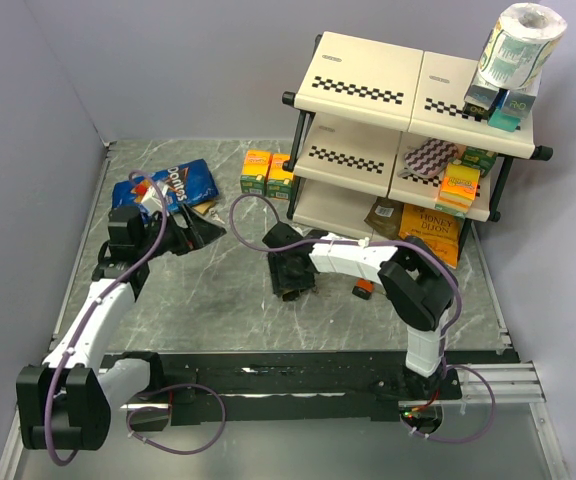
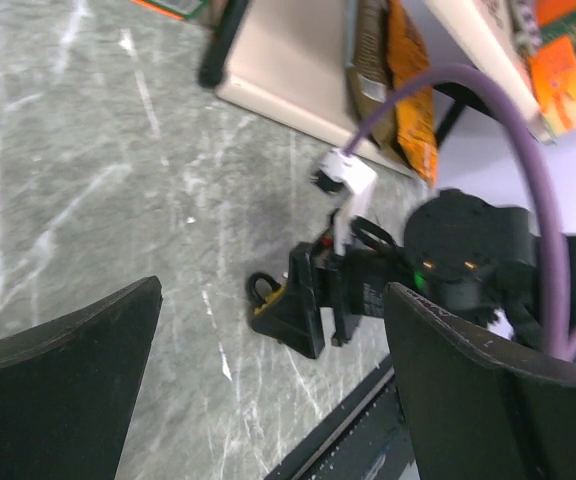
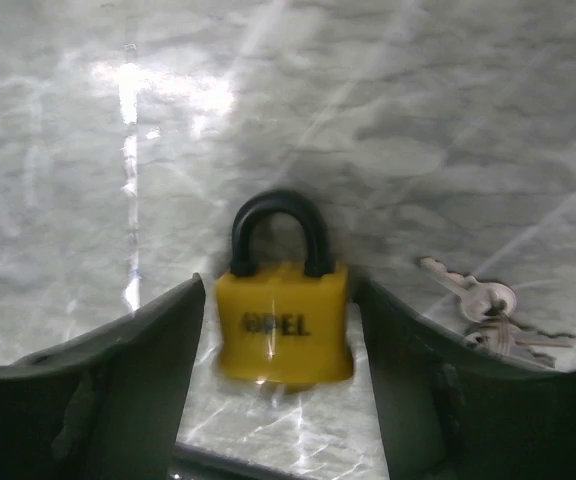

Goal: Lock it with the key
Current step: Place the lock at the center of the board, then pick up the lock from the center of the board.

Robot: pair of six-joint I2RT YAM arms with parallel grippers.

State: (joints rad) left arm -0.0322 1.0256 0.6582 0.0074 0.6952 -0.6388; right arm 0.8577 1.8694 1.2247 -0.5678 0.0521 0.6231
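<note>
1. Right pincer (image 3: 278, 300) is closest to my view. It is about half open, with one finger on each side of the yellow padlock (image 3: 284, 322). Both fingers sit close against its sides, but I cannot tell if they squeeze it.
2. Padlock rests on the desk (image 3: 368, 100), with its dark loop pointing away from the pincer.
3. Keys (image 3: 488, 318) lie on the desk just beside the padlock, and nothing holds them.
4. Left pincer (image 2: 273, 300) hangs well apart from the padlock, wide open and empty.
5. I think the job has barely begun. A key must be picked up, put in the padlock and turned.
</note>
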